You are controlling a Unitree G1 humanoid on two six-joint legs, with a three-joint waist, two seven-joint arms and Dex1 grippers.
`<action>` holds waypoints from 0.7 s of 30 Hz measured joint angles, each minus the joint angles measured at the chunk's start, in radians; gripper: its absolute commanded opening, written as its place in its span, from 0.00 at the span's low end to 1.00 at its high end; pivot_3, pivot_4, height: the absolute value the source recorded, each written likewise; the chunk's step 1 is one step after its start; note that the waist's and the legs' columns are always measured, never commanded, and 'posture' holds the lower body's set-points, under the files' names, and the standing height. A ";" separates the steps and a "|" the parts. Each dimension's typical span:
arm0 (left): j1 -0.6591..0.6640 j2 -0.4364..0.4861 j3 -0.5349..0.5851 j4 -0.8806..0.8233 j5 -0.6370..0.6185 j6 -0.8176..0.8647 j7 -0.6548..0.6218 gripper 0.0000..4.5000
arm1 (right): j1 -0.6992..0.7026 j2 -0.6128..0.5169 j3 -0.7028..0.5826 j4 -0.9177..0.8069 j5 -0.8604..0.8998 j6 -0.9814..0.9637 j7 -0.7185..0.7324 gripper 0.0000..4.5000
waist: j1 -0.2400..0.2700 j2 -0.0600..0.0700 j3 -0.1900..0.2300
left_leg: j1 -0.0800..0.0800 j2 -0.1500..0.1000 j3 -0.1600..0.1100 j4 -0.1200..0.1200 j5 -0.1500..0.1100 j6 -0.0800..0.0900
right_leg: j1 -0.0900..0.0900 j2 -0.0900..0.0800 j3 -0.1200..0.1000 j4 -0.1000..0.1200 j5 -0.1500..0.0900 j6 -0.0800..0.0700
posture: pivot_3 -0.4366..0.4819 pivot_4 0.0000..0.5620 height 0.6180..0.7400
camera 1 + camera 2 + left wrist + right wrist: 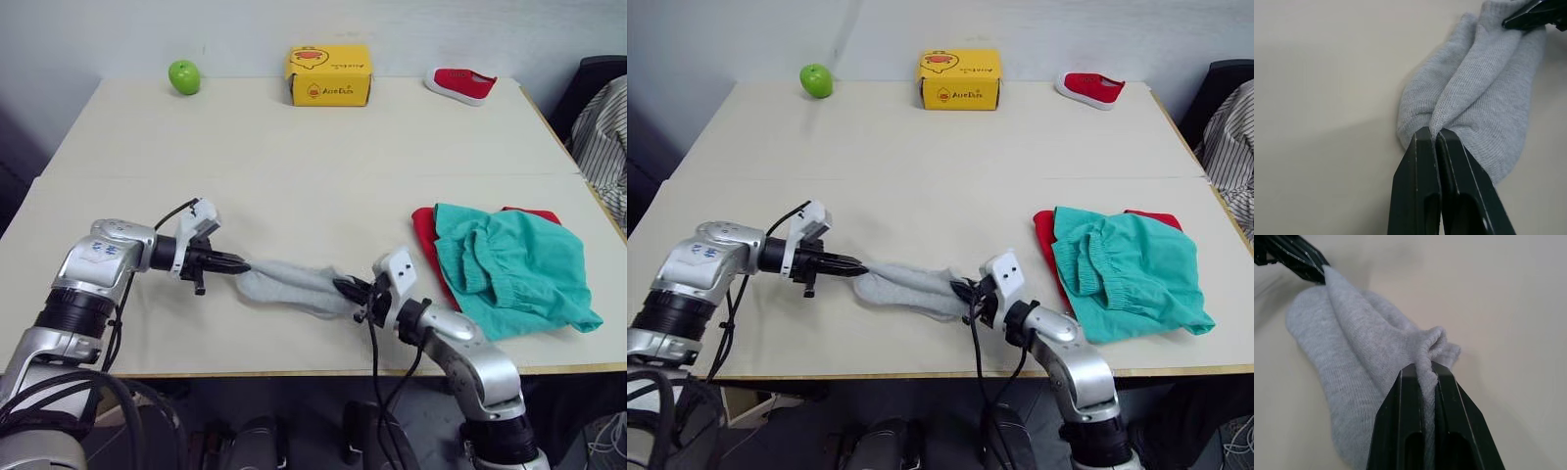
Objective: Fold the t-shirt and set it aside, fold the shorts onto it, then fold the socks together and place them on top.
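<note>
The light grey socks (290, 285) lie stretched along the table's front, held at both ends. My left gripper (241, 262) is shut on their left end, and the pinch shows close up on the socks (1484, 98). My right gripper (343, 290) is shut on their right end, with the knit socks (1361, 362) bunched between its fingers. At the right of the table, the teal shorts (514, 269) lie on the folded red t-shirt (423, 235), which peeks out at their left and top edges.
Along the back of the cream table (294, 157) stand a green apple (184, 76), a yellow box (329, 74) and a small red shoe (460, 84). Striped cloth (605, 137) hangs beyond the right edge.
</note>
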 measured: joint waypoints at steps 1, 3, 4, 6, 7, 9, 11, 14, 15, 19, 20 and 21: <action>-0.012 -0.010 -0.003 0.016 0.011 -0.011 -0.006 0.01 | 0.004 0.000 0.003 -0.004 -0.002 -0.007 -0.008 0.00 | 0.000 0.000 0.000 | 0.000 0.000 0.000 0.000 0.000 0.000 | 0.000 0.000 0.000 0.000 0.000 0.000 | 0.48 0.27 1.00; -0.026 -0.029 -0.004 0.046 0.032 -0.027 -0.018 0.01 | 0.006 -0.003 0.002 -0.015 -0.004 -0.020 -0.021 0.00 | 0.001 0.000 0.000 | 0.000 0.000 0.000 0.000 0.000 0.000 | 0.000 0.000 0.001 0.000 0.000 0.000 | 0.48 0.27 1.00; -0.032 -0.037 -0.009 0.060 0.043 -0.033 -0.023 0.01 | 0.007 -0.007 0.002 -0.016 -0.004 -0.026 -0.026 0.00 | 0.001 0.000 0.000 | 0.001 0.000 0.000 0.000 0.000 0.000 | 0.000 0.000 0.001 0.000 0.000 0.000 | 0.48 0.27 1.00; -0.034 -0.045 -0.012 0.079 0.057 -0.039 -0.032 0.01 | 0.011 -0.016 0.001 -0.016 -0.004 -0.036 -0.032 0.00 | 0.001 0.000 0.000 | 0.001 0.000 0.000 0.000 0.000 0.000 | 0.000 0.000 0.001 0.000 0.000 0.000 | 0.48 0.27 1.00; -0.034 -0.047 -0.013 0.082 0.065 -0.039 -0.037 0.05 | 0.015 -0.018 -0.002 -0.015 -0.001 -0.038 -0.034 0.00 | 0.001 0.000 0.000 | 0.000 0.000 0.001 0.000 0.000 0.000 | 0.000 0.000 0.001 0.000 0.000 0.000 | 0.48 0.27 1.00; -0.034 -0.048 -0.012 0.084 0.076 -0.040 -0.037 0.15 | 0.016 -0.018 -0.011 -0.014 0.013 -0.039 -0.037 0.06 | 0.001 -0.001 0.000 | 0.001 0.000 0.000 0.000 0.000 0.000 | 0.000 0.000 0.001 0.001 0.000 0.000 | 0.48 0.27 1.00; -0.033 -0.050 -0.004 0.083 0.080 -0.041 -0.027 0.29 | 0.016 -0.020 -0.021 -0.012 0.017 -0.058 -0.037 0.20 | 0.001 -0.001 0.000 | 0.000 0.000 0.000 0.001 0.000 0.001 | 0.000 0.000 0.001 0.001 0.000 0.000 | 0.48 0.27 1.00; 0.005 -0.062 0.071 0.057 0.052 -0.069 -0.018 0.44 | 0.013 -0.038 -0.049 -0.010 0.019 -0.108 -0.035 0.43 | 0.001 -0.001 0.000 | 0.000 0.000 0.001 0.001 -0.001 0.001 | 0.000 -0.001 0.002 0.001 0.000 0.000 | 0.48 0.27 1.00; 0.030 -0.065 0.107 0.032 0.028 -0.086 -0.020 0.44 | 0.010 -0.051 -0.062 -0.010 0.024 -0.123 -0.028 0.43 | 0.000 -0.001 0.000 | 0.000 0.001 0.001 0.001 -0.001 0.002 | 0.000 -0.001 0.002 0.001 0.000 0.000 | 0.48 0.27 1.00; 0.096 -0.069 0.223 -0.067 -0.064 -0.108 -0.042 0.44 | -0.030 -0.075 -0.119 -0.010 0.104 -0.140 0.026 0.33 | 0.001 -0.001 0.000 | 0.001 0.001 0.000 0.002 -0.001 0.002 | 0.000 -0.001 0.002 0.001 0.000 0.000 | 0.48 0.27 1.00; 0.112 -0.070 0.244 -0.101 -0.083 -0.109 -0.042 0.39 | -0.043 -0.076 -0.119 -0.012 0.126 -0.140 0.044 0.27 | 0.001 -0.001 0.000 | 0.001 0.002 0.001 0.002 -0.001 0.002 | 0.000 -0.001 0.002 0.002 0.000 0.000 | 0.48 0.27 1.00; 0.126 -0.076 0.258 -0.142 -0.098 -0.113 -0.039 0.34 | -0.057 -0.076 -0.114 -0.014 0.145 -0.140 0.063 0.19 | 0.001 -0.001 0.000 | 0.001 0.002 0.000 0.003 -0.001 0.002 | 0.000 -0.001 0.002 0.002 0.000 0.000 | 0.48 0.27 1.00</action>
